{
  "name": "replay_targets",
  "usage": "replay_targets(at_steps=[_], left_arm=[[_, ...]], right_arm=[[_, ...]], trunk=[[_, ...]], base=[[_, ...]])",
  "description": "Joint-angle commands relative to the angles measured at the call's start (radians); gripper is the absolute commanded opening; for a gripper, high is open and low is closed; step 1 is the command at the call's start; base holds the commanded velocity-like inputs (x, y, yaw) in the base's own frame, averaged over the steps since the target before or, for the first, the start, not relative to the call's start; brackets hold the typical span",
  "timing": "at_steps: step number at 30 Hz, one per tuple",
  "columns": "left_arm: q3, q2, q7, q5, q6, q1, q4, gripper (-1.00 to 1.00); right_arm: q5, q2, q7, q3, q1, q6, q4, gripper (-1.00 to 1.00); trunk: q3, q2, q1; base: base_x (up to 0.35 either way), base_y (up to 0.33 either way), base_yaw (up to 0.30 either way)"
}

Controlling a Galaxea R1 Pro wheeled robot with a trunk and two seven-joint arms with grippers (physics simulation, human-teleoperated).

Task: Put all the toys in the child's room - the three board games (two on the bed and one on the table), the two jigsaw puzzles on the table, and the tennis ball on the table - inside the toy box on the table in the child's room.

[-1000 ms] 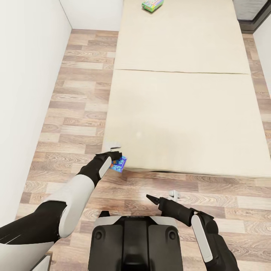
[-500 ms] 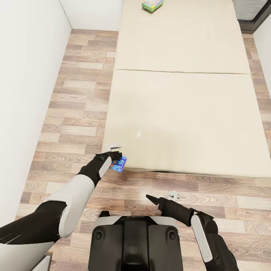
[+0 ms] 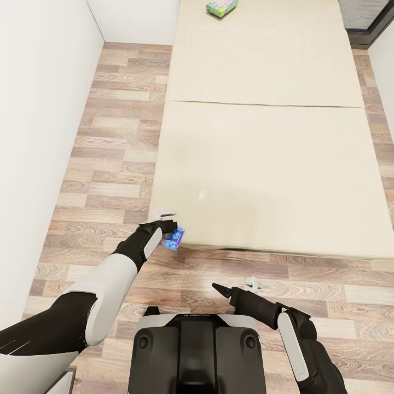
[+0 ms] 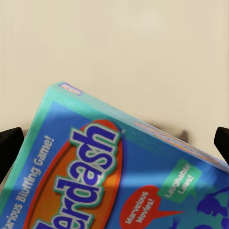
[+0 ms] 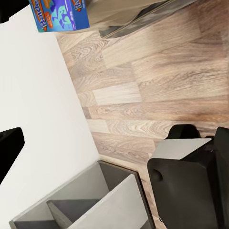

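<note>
From the head view I can barely read the blue board game: it shows as a small blue sliver past the left end effector, at the near left corner of the bed, over the edge where mattress meets floor. My left wrist view is close in on that same box; its printed lid is cut off at the frame, with only part of the title legible, and the beige mattress lies behind it. The dark fingertips sit at either side of the box, so I take the left end effector as clamped on the blue board game.

The second board game, green and multicoloured, lies at the far end of the bed, partly cut off by the top of the frame and too small to read.

My right end effector hangs low over the floor in front of the robot base, its two fingers spread apart with nothing between them. The right wrist view catches the blue box at a distance, a white wall, wood flooring, and a grey open-topped unit that I cannot identify.

Compared with a second ago, nothing has visibly shifted: both arms and both boxes sit where they were.
</note>
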Motion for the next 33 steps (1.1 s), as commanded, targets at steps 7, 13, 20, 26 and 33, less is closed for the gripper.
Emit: replay_targets(at_steps=[7,13,20,26,33], left_arm=[[0.0,0.0,0.006,0.01,0.004,0.001,-0.002,1.0],[-0.001,0.0,0.006,0.01,0.004,0.001,-0.002,1.0],[-0.001,0.0,0.006,0.009,0.003,0.001,-0.002,1.0],[0.0,0.0,0.008,0.009,0.003,0.001,-0.011,1.0],[0.002,0.0,0.007,0.01,0.003,0.0,-0.015,1.0]], right_arm=[[-0.001,0.001,0.003,-0.003,0.0,0.007,0.0,1.0],[-0.001,0.001,0.004,-0.004,0.0,0.006,0.0,1.0],[-0.001,0.001,0.003,-0.003,0.0,-0.012,0.005,1.0],[-0.001,0.001,0.003,-0.003,-0.001,-0.017,0.037,1.0],[-0.001,0.001,0.003,-0.003,-0.003,-0.031,0.047,1.0]], trunk=[[-0.001,-0.001,0.001],[-0.001,-0.001,0.001],[-0.001,-0.001,0.001],[-0.001,-0.001,0.001],[-0.001,-0.001,0.001]], base=[[-0.087,0.0,0.0],[-0.023,0.0,0.0],[-0.003,0.0,0.0],[0.0,0.0,0.0],[0.0,0.0,0.0]])
